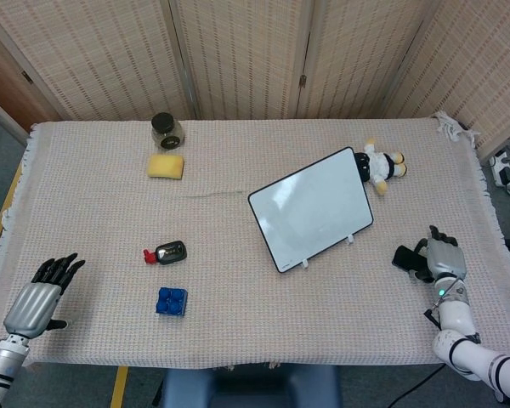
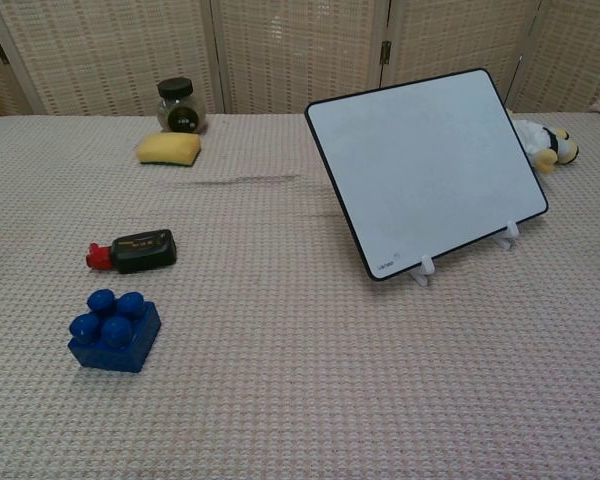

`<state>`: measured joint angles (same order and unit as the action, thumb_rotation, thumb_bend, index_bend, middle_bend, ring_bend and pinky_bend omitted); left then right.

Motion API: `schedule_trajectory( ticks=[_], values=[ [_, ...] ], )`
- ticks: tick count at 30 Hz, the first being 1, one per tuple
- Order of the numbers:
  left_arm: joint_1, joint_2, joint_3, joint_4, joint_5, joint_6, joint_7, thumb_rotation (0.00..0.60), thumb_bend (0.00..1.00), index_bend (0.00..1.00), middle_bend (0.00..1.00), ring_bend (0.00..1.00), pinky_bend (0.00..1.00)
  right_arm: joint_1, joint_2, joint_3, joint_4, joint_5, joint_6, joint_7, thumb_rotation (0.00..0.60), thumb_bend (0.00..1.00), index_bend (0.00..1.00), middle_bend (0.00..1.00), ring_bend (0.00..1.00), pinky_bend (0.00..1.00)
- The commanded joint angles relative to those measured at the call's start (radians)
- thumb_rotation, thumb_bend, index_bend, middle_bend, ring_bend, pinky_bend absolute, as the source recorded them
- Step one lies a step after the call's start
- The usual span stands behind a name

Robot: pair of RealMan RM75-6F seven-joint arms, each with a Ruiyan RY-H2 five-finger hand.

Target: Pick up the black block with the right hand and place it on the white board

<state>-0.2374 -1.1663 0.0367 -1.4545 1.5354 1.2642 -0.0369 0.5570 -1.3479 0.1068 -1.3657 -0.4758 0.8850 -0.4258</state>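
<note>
The black block is gripped by the right hand low over the worktop, near its right edge and apart from the white board, which is propped tilted. The left hand is held open, nothing in it.

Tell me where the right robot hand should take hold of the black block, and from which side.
Grip the black block across its short sides, coming from the right. It lies low on the cloth right beside the right robot hand, whose fingers hide part of it.
</note>
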Motion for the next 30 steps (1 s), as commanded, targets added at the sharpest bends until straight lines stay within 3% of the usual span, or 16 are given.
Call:
schedule_trajectory(
  ticks=[1, 7, 12, 15, 20, 24, 30],
  values=[
    [0.001, 0.001, 0.001, 0.0, 0.001, 0.002, -0.001, 0.6, 0.25, 0.03, 0.0, 0.0, 0.0, -0.005, -0.004, 0.003, 0.0, -0.011, 0.017, 0.005, 0.6, 0.29, 0.53, 0.02, 0.03, 0.0],
    [0.002, 0.001, 0.002, 0.0, 0.001, 0.004, -0.001, 0.6, 0.25, 0.03, 0.0, 0.0, 0.0, -0.039, 0.016, 0.023, -0.056, -0.126, 0.102, 0.072, 0.6, 0.29, 0.61, 0.08, 0.06, 0.0],
    [0.0, -0.001, 0.002, 0.0, -0.001, -0.001, 0.007, 0.6, 0.25, 0.03, 0.0, 0.0, 0.0, -0.092, -0.001, 0.041, -0.083, -0.378, 0.262, 0.206, 0.6, 0.29, 0.61, 0.08, 0.07, 0.0],
    [0.0, -0.001, -0.002, -0.001, -0.011, -0.002, 0.001, 0.6, 0.25, 0.03, 0.0, 0.0, 0.0, -0.11, -0.083, 0.049, -0.021, -0.533, 0.436, 0.219, 0.6, 0.29, 0.61, 0.07, 0.06, 0.0],
    [-0.003, 0.0, -0.002, 0.002, -0.014, -0.01, -0.002, 0.6, 0.25, 0.04, 0.0, 0.0, 0.0, -0.09, -0.226, 0.071, 0.115, -0.721, 0.6, 0.265, 0.6, 0.29, 0.61, 0.07, 0.06, 0.0],
    [-0.001, 0.0, -0.002, 0.0, -0.014, -0.005, 0.002, 0.6, 0.25, 0.04, 0.0, 0.0, 0.0, -0.034, -0.322, 0.092, 0.196, -0.788, 0.594, 0.258, 0.6, 0.29, 0.61, 0.07, 0.06, 0.0],
    [0.004, 0.008, 0.001, -0.004, -0.01, 0.003, -0.014, 0.6, 0.25, 0.04, 0.0, 0.0, 0.0, 0.05, -0.433, 0.139, 0.28, -0.8, 0.528, 0.219, 0.6, 0.29, 0.61, 0.07, 0.06, 0.0]
  ],
)
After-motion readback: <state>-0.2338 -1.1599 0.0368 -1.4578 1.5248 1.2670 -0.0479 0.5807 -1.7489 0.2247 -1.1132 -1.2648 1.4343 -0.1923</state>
